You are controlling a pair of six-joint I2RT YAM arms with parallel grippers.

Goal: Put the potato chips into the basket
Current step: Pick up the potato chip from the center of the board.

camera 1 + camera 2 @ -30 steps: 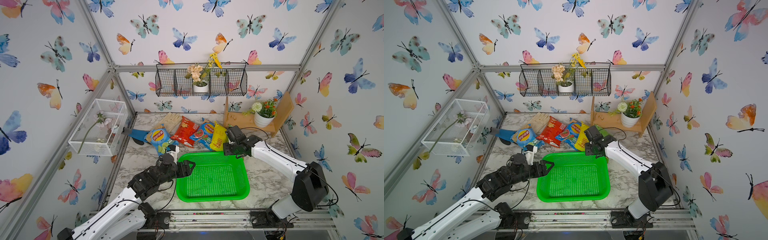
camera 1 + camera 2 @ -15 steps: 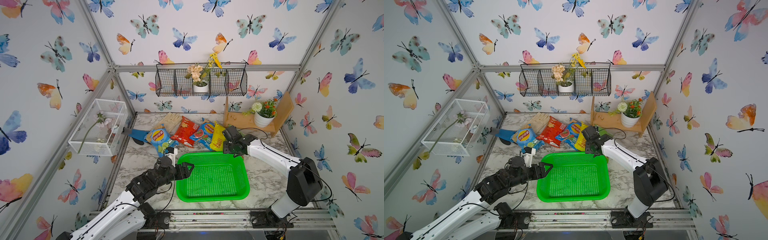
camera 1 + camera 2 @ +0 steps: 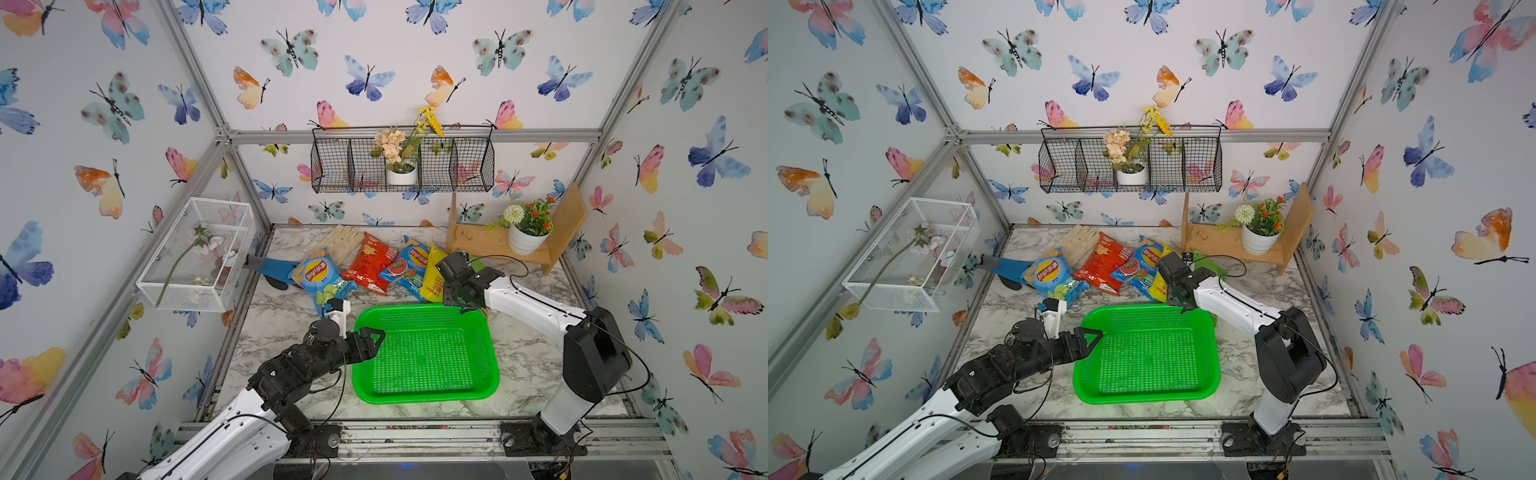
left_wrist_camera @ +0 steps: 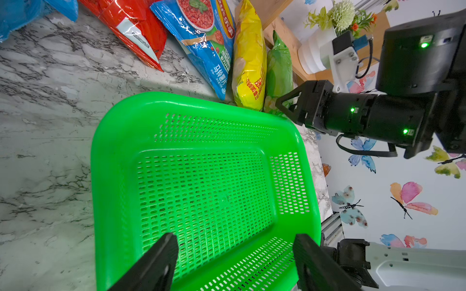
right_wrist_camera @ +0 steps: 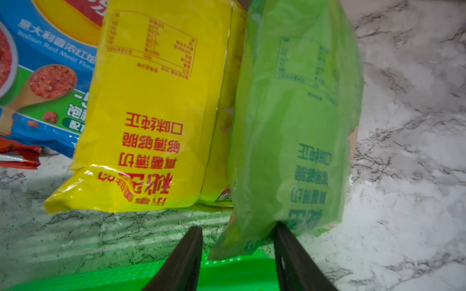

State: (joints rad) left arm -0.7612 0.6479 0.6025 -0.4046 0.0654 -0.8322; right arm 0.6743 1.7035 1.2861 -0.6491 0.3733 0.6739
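Observation:
The green basket [image 3: 424, 309] [image 3: 1142, 309] lies on the marble table. Behind it, the potato chips lie in a row: a blue bag [image 3: 318, 274], a red one [image 3: 370, 262], a second blue one [image 3: 409, 266] and a yellow one [image 3: 432, 278]. The green bag [image 5: 290, 126] [image 4: 278, 68] lies beside the yellow bag [image 5: 156, 113]. My right gripper [image 5: 238, 228] [image 3: 464, 302] is open around the green bag's near corner, above the basket's far right rim. One finger touches the bag and the other stands clear. My left gripper [image 4: 235, 252] [image 3: 372, 337] hangs open over the basket's left wall, holding nothing.
A beige glove [image 3: 343, 243] and a blue glove [image 3: 276, 268] lie behind the left bags. A wooden shelf with a flower pot [image 3: 525, 241] stands at the back right. A white mesh box [image 3: 199, 253] hangs on the left wall and a black wire basket [image 3: 403, 166] on the back wall.
My right gripper has moved left along the basket's far rim to the green bag's corner, and its jaws have narrowed. The left gripper has stayed at the basket's left rim.

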